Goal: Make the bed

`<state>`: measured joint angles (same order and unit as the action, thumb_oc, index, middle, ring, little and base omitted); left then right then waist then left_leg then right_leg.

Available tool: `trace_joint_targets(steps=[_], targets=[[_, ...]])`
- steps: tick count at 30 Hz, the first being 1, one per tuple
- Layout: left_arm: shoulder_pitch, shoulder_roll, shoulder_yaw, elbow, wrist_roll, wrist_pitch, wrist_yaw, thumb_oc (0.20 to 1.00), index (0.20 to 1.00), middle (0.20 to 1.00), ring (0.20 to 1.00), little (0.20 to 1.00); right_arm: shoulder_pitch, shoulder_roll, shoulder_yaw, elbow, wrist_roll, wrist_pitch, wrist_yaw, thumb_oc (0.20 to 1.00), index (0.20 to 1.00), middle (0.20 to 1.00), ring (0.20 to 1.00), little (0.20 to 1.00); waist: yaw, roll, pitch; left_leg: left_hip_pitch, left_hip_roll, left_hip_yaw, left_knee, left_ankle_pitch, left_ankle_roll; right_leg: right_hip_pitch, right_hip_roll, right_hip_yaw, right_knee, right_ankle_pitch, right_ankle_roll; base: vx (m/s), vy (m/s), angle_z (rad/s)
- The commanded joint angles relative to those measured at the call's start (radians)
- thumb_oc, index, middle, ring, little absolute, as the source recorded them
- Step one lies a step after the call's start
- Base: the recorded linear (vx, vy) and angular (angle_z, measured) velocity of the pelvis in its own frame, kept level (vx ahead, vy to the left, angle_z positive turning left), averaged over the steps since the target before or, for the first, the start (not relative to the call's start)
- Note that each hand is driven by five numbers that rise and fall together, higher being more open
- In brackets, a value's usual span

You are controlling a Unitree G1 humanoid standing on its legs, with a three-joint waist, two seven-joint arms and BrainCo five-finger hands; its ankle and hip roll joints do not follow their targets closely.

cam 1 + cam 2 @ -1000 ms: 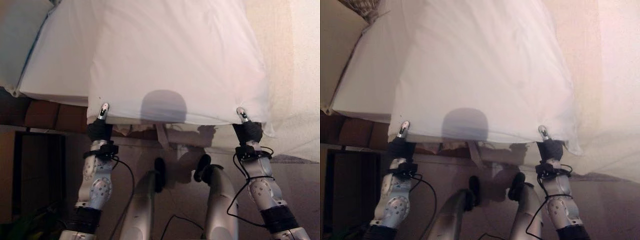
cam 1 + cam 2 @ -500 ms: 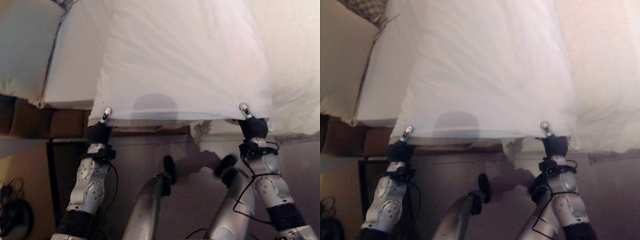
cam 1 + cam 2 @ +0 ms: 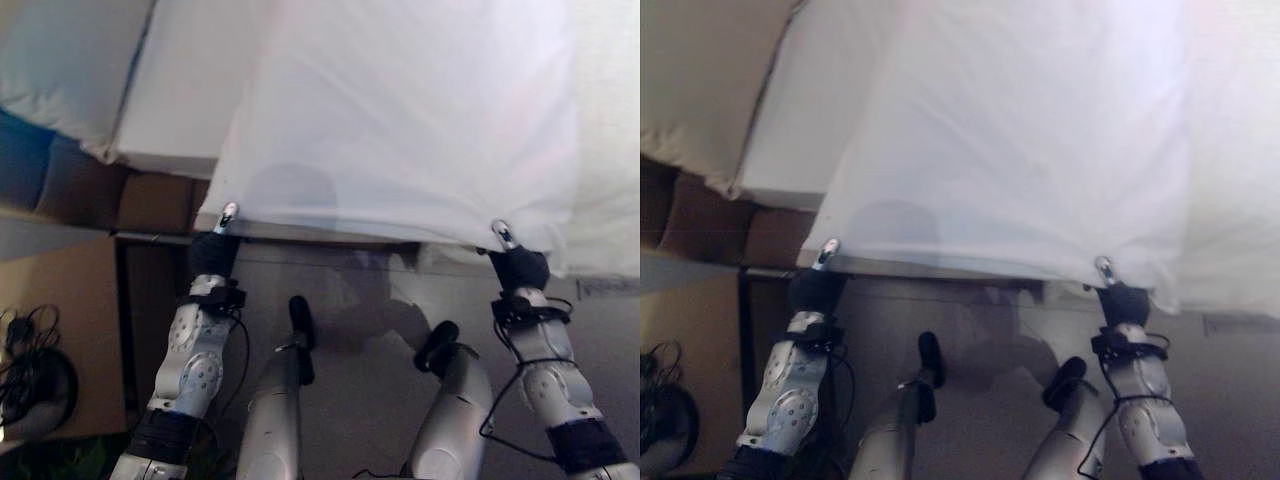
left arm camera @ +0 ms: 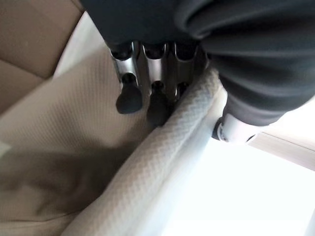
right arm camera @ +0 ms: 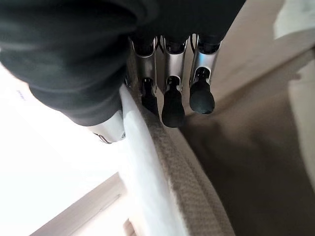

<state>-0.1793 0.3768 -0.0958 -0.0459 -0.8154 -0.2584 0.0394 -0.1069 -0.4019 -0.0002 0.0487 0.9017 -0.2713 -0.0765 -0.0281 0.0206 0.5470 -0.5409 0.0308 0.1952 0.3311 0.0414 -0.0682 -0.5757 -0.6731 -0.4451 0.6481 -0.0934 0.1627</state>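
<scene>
Sheet: white sheet (image 3: 410, 120) is spread over the bed (image 3: 170, 110), its near hem stretched between the two hands, running ahead of both.
Left hand: left hand (image 3: 213, 250) is clamped on the hem near one corner; in its wrist view the fingers (image 4: 152, 98) curl under a thick textured edge (image 4: 162, 162) with the thumb (image 4: 231, 130) pressing from the other side.
Right hand: right hand (image 3: 1122, 300) is pinched on the hem near the other corner in the same way, fingers (image 5: 170, 101) below and thumb (image 5: 110, 130) above.
Why held so: gripping well apart keeps the hem taut and level, which I judge lets the sheet be drawn evenly along the mattress.
Pillow: pale pillow (image 3: 70, 70) lies beyond the left hand, off to its outer side, apart from the sheet.
Beside the bed: brown box (image 3: 60, 330) stands on the floor by the left arm.
Hard to make out: the fingers are hidden under the cloth in the head views; I cannot tell whether the textured edge is a blanket layer or the sheet's own border; the bed's far end is cut off.
</scene>
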Motion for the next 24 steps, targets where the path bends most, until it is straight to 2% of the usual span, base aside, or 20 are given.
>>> trace_joint_targets(steps=[1,6,11,12,17,19,22,24], targets=[[0.097,0.073,0.178,-0.091,0.035,-0.107,0.016,0.200,0.200,0.200,0.200,0.200,0.017,-0.018,-0.089,0.011,-0.016,-0.056,-0.021,0.200,0.200,0.200,0.200,0.200,0.033,-0.008,-0.027,-0.049,0.011,-0.041,0.046,-0.118,0.002,-0.100,0.034,0.012,-0.089,0.167,0.033,-0.10,0.071,-0.02],[0.111,0.049,0.161,-0.053,0.068,-0.095,0.034,0.200,0.200,0.200,0.200,0.200,0.012,-0.009,-0.073,0.109,-0.031,-0.040,-0.033,0.200,0.200,0.200,0.200,0.200,0.043,-0.009,-0.027,-0.106,0.011,-0.049,0.069,-0.110,0.006,-0.117,0.032,-0.011,-0.074,0.153,0.019,-0.07,-0.009,-0.02],[0.123,0.021,0.135,0.064,0.098,-0.080,0.049,0.200,0.200,0.200,0.200,0.200,0.004,-0.002,-0.064,0.210,-0.014,-0.031,-0.019,0.200,0.200,0.200,0.200,0.200,0.051,-0.017,-0.027,-0.137,0.037,-0.062,0.096,-0.108,0.000,-0.138,0.052,-0.023,-0.052,0.125,-0.006,-0.04,-0.079,-0.05],[0.122,0.011,0.105,0.139,0.122,-0.064,0.048,0.200,0.200,0.200,0.200,0.200,-0.009,0.003,-0.055,0.272,-0.005,-0.024,-0.024,0.200,0.200,0.200,0.200,0.200,0.052,-0.019,-0.027,-0.149,0.052,-0.065,0.100,-0.106,-0.004,-0.150,0.062,-0.024,-0.047,0.120,-0.013,-0.03,-0.103,-0.07],[0.100,-0.006,0.077,0.325,0.145,-0.057,0.066,0.200,0.200,0.200,0.200,0.200,-0.055,0.006,-0.010,0.406,-0.021,-0.005,-0.032,0.200,0.200,0.200,0.200,0.200,0.052,-0.027,-0.027,-0.165,0.082,-0.069,0.116,-0.109,-0.014,-0.191,0.099,0.000,-0.052,0.129,-0.017,0.00,-0.075,-0.18],[0.066,0.001,0.073,0.455,0.186,-0.054,0.091,0.200,0.200,0.200,0.200,0.200,-0.102,-0.003,0.027,0.511,-0.047,0.006,-0.035,0.200,0.200,0.200,0.200,0.200,0.054,-0.035,-0.027,-0.206,0.087,-0.086,0.167,-0.122,-0.012,-0.240,0.127,0.039,-0.050,0.129,-0.020,0.02,-0.035,-0.32],[0.033,-0.001,0.051,0.519,0.207,-0.052,0.108,0.200,0.200,0.200,0.200,0.200,-0.127,-0.015,0.035,0.580,-0.073,0.015,-0.042,0.200,0.200,0.200,0.200,0.200,0.049,-0.033,-0.027,-0.242,0.089,-0.082,0.195,-0.126,-0.013,-0.276,0.130,0.057,-0.029,0.118,-0.023,0.01,-0.035,-0.36],[-0.032,0.019,0.007,0.623,0.254,-0.035,0.131,0.200,0.200,0.200,0.200,0.200,-0.162,-0.047,0.074,0.694,-0.192,0.049,-0.065,0.200,0.200,0.200,0.200,0.200,0.034,-0.022,-0.027,-0.310,0.091,-0.084,0.234,-0.123,-0.015,-0.324,0.128,0.072,0.022,0.085,-0.043,-0.01,-0.057,0.15]])
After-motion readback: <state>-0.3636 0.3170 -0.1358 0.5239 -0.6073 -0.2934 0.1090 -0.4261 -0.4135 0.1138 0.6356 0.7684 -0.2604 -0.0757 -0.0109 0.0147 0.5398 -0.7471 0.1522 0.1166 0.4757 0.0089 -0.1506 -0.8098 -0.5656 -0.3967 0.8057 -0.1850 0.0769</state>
